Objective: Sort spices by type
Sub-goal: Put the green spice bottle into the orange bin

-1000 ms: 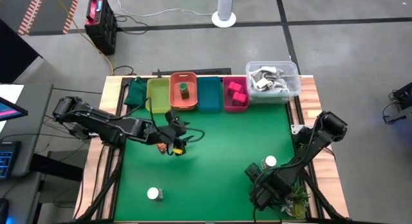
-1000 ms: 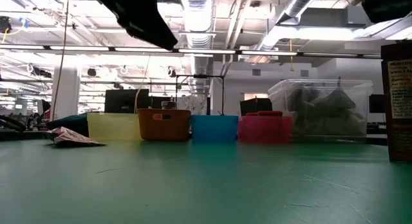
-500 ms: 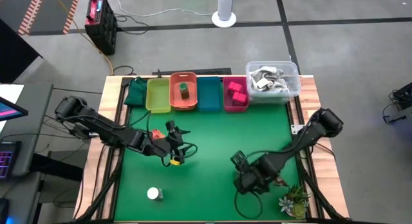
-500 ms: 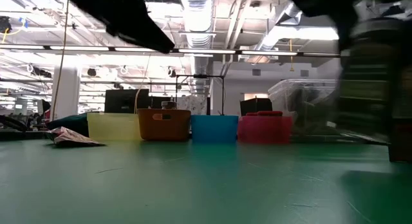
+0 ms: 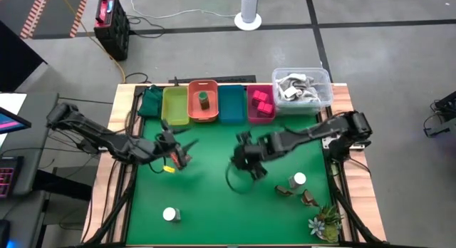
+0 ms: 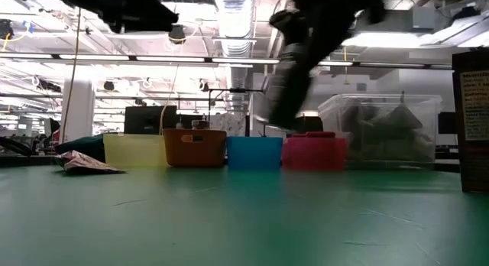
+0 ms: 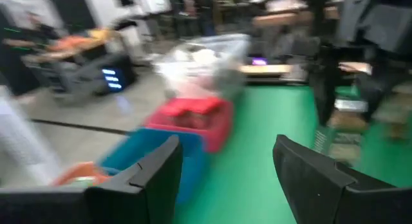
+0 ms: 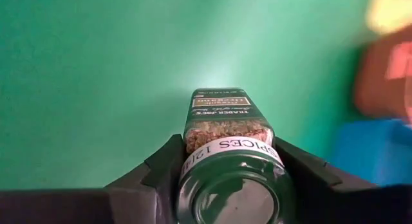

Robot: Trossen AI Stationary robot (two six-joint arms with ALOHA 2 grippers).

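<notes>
A green jar (image 8: pixel 228 150) is clamped in the right tool (image 5: pixel 246 161) — desk centre. The left tool (image 5: pixel 173 152) — at 9 o'clock — is held open, empty.

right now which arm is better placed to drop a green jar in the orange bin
Right. The right gripper is shut on a green jar over mid-table, with the orange bin, already holding one green jar, just ahead. The left gripper is open and empty.

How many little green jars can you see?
2. One green jar stands in the orange bin. A second green jar is held in the right hand, above the middle of the mat. More may be hidden.
</notes>
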